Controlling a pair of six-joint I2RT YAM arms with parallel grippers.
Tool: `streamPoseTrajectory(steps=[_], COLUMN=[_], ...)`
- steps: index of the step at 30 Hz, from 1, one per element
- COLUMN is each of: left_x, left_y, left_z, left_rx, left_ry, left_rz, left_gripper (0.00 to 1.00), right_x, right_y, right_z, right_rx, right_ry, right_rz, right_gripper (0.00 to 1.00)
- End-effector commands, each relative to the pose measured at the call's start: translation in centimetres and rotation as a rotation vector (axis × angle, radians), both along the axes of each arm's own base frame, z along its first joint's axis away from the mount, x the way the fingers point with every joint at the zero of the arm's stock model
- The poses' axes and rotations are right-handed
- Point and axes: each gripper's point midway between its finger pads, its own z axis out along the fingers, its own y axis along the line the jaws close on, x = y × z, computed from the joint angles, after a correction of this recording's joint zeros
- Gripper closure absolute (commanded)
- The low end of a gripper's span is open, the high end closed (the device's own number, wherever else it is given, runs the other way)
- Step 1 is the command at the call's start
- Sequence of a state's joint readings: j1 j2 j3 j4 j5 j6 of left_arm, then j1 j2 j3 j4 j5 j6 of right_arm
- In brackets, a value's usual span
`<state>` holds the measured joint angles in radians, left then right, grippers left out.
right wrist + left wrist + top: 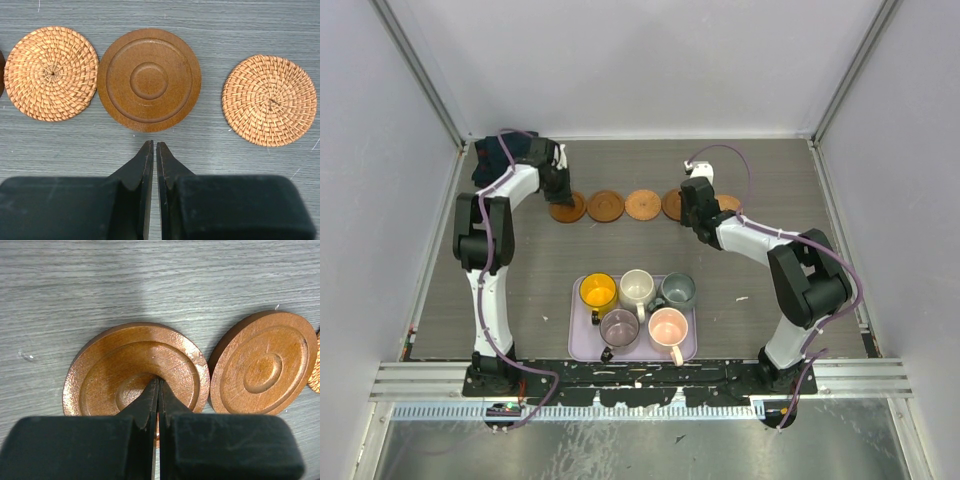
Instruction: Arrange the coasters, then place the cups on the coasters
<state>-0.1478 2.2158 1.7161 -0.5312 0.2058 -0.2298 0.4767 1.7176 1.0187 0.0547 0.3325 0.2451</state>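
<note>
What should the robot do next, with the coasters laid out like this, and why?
Probably lift the left gripper clear of the leftmost wooden coaster that its shut tips sit over: five coasters already lie in a row, while all five cups wait on the lavender tray.

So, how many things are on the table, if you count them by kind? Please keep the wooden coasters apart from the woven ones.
Wooden coasters: 3
Woven coasters: 2
Cups: 5
Lavender tray: 1
Dark cloth: 1
Total: 12
</note>
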Motion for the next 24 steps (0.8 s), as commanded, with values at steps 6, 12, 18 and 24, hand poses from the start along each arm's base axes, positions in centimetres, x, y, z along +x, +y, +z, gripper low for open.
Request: streamPoseTrajectory(steps=[6,12,18,24], left_x=[-2.8,-3.5,-4.0,-4.5], left_y=[-1.1,0.2,2.3,3.4], left_z=[-2.4,-2.2,-1.9,-1.9], left_rx=[-0.013,0.016,0.009,0.018], left_ry=[0.097,0.105,0.105,0.109], left_rz=[-0.017,0.009,0.058,0.082], left_gripper=[1.0,1.0,1.0,1.0], right_x=[2.5,3.6,4.1,4.2], right_y=[-0.9,-3.6,-6.6,-9.2], right_z=[3.0,3.7,3.0,0.9], right_rx=[0.047,0.054,0.059,0.051], right_ry=[-0.097,-0.112,-0.099,-0.052], right_rz=[-0.048,-0.108,-0.179,-0.243], right_gripper=[0.87,0.87,0.87,0.87])
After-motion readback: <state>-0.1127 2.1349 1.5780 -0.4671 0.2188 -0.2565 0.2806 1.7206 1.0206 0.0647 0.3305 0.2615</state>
